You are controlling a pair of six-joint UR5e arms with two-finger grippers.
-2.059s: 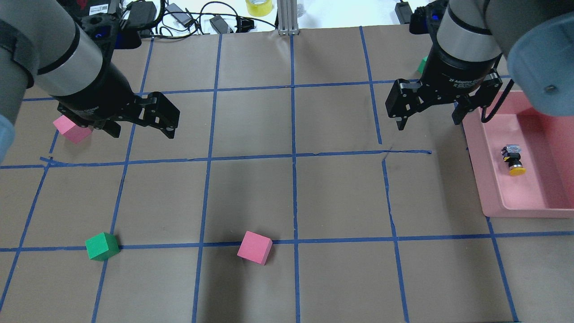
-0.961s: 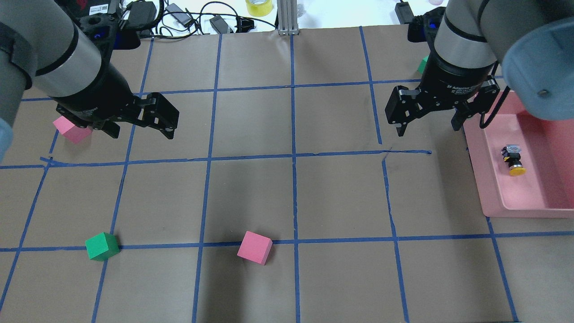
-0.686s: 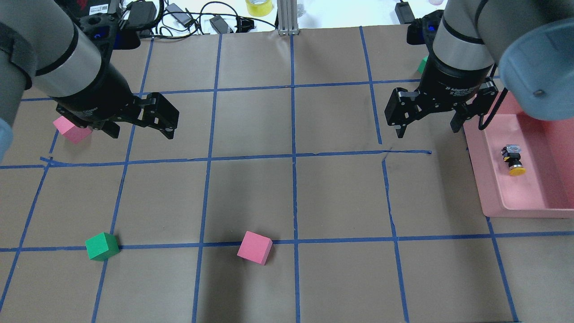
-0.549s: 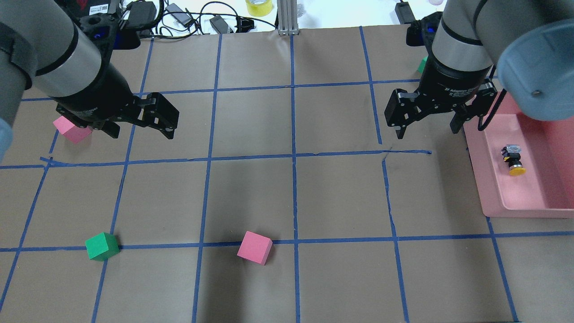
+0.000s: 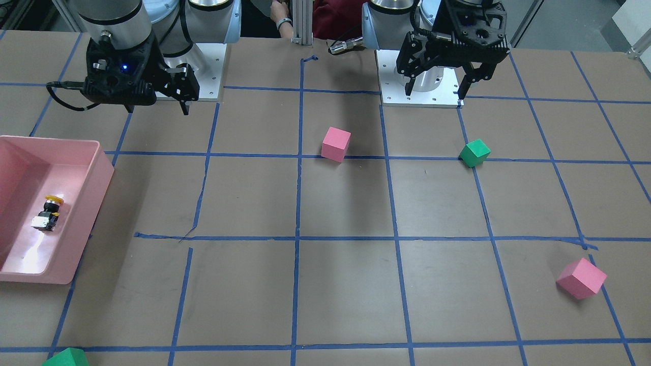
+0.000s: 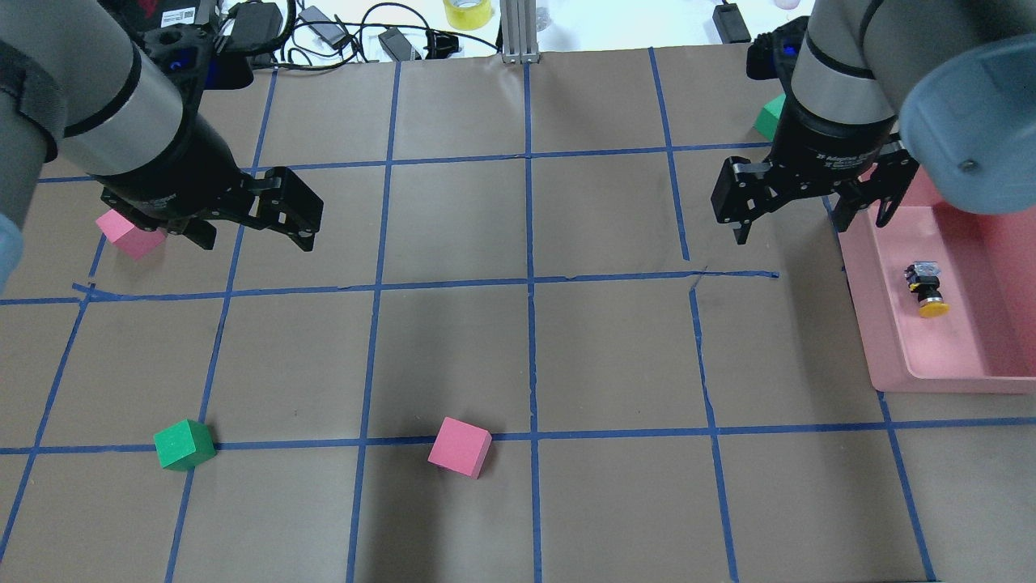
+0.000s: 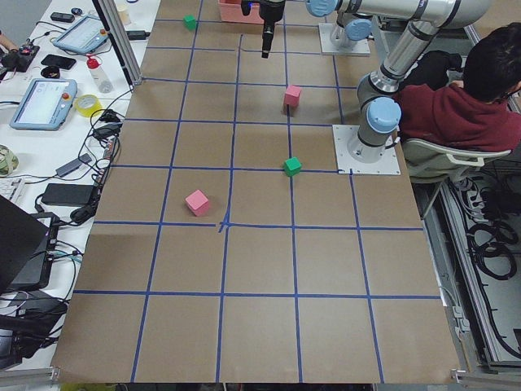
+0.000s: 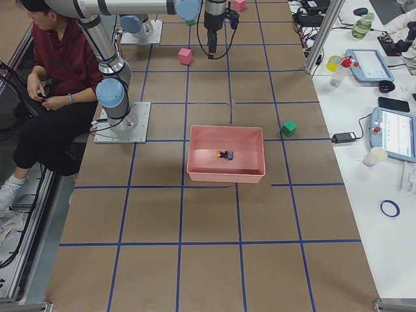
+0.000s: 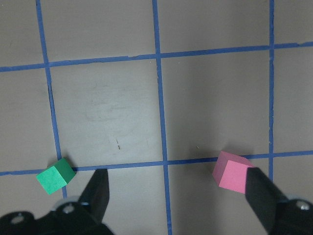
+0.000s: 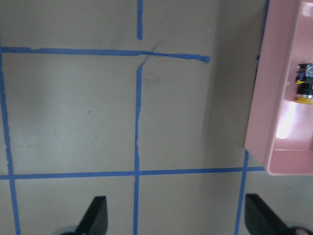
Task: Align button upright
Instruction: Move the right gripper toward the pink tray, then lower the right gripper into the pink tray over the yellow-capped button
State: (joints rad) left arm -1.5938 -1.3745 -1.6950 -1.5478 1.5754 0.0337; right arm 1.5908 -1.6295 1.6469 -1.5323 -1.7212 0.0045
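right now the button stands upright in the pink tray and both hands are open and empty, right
No: the button lies on its side, not upright, as the overhead exterior view shows. It is in the pink tray, and the left hand and right hand are open and empty.

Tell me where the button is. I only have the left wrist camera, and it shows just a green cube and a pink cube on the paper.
Observer: The button is in the pink tray at the robot's right end of the table.
Operator: Is it standing up?
Observer: No. It lies on its side on the tray floor, yellow cap toward the robot.
Operator: Is the right gripper on it?
Observer: No. The right gripper is open and empty, above the paper next to the tray, not over the button.
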